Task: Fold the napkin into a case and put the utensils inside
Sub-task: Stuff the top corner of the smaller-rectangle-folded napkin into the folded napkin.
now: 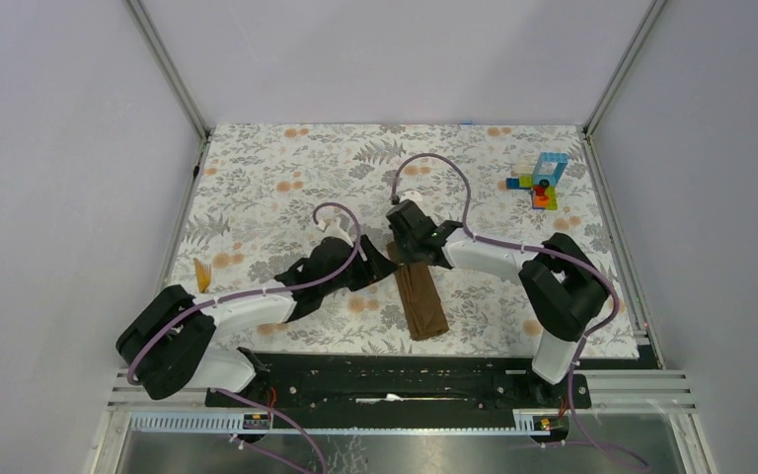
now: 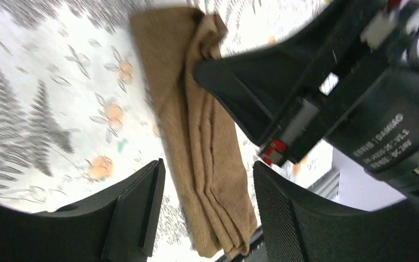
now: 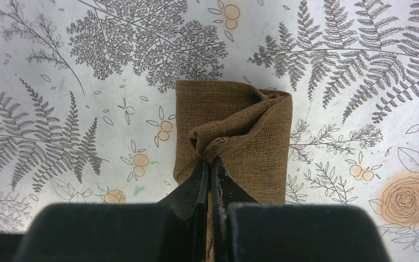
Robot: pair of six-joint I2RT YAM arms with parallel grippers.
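Your napkin (image 1: 421, 301) lies folded in a narrow strip mid-table, toward the near edge. It looks soft and limp, so take it by folded edges. Your right gripper (image 3: 211, 169) is clenched on its far top layer; your left gripper (image 2: 207, 174) stands released astride it

Brown napkin (image 1: 421, 301) folded narrow, flat; yellow utensil (image 1: 200, 275) well apart, left.

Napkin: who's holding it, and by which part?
Right gripper pinches the napkin by a raised fold of its top layer; left gripper is open, empty.
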